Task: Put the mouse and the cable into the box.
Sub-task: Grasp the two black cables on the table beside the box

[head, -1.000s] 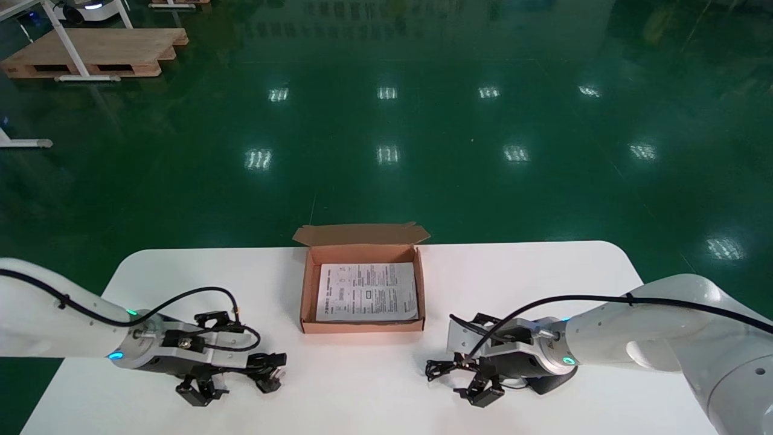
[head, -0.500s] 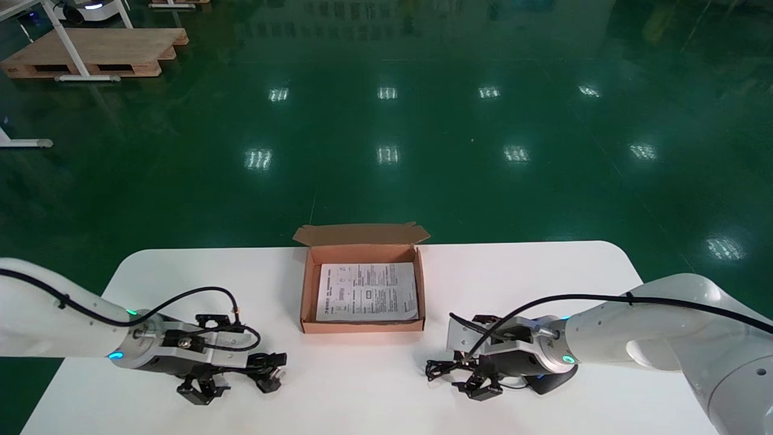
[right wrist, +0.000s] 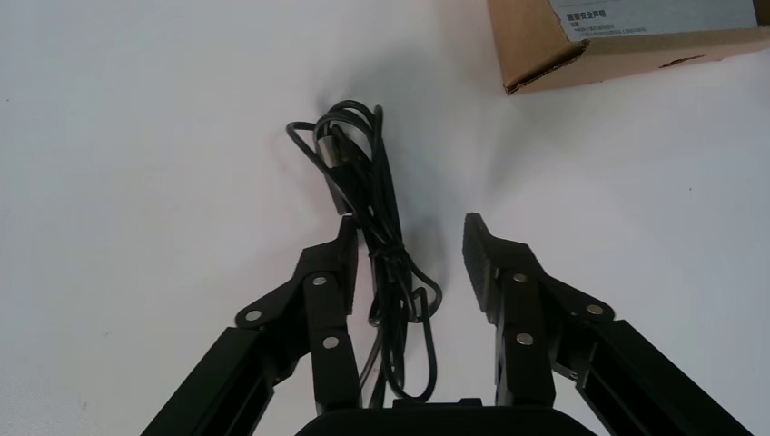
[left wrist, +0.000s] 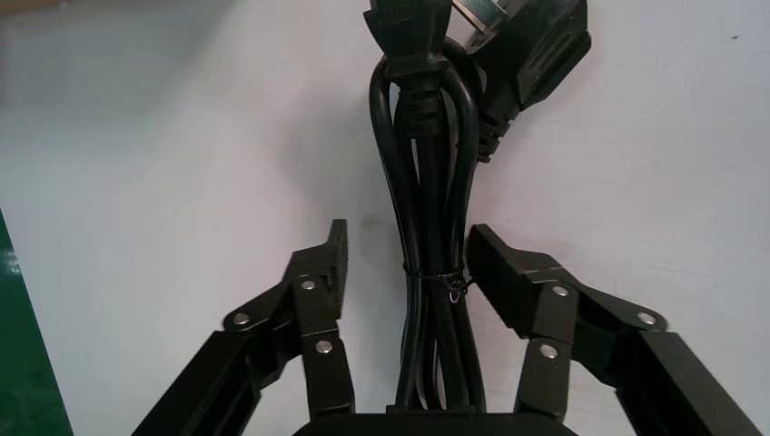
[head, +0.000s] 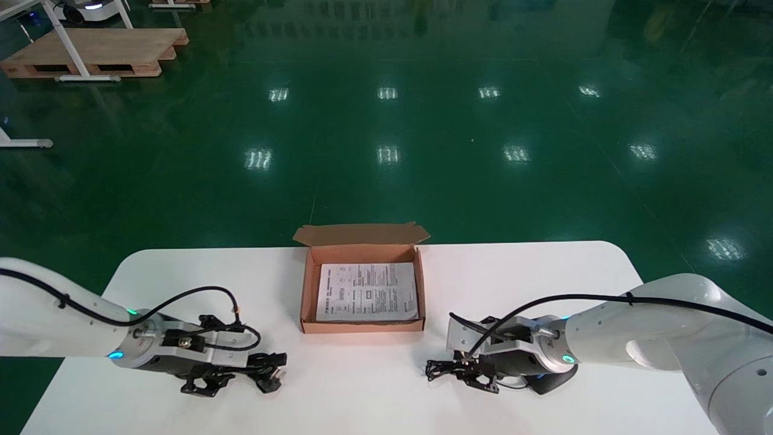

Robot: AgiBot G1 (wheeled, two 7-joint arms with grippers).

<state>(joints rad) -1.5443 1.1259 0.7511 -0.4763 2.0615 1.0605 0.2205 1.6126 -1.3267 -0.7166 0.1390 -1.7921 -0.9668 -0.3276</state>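
Jaws of my left gripper [left wrist: 404,259] stand apart, straddling the bundled thick black power cable [left wrist: 427,182], which lies on the white desk [head: 362,399] left of the open brown cardboard box [head: 362,327]. My right gripper [right wrist: 409,241] is spread too, low over the desk right of the box, with the thin black cord [right wrist: 381,227] of the black mouse [head: 551,382] between its jaws. Both things lie outside the box, which holds a printed paper sheet [head: 367,291].
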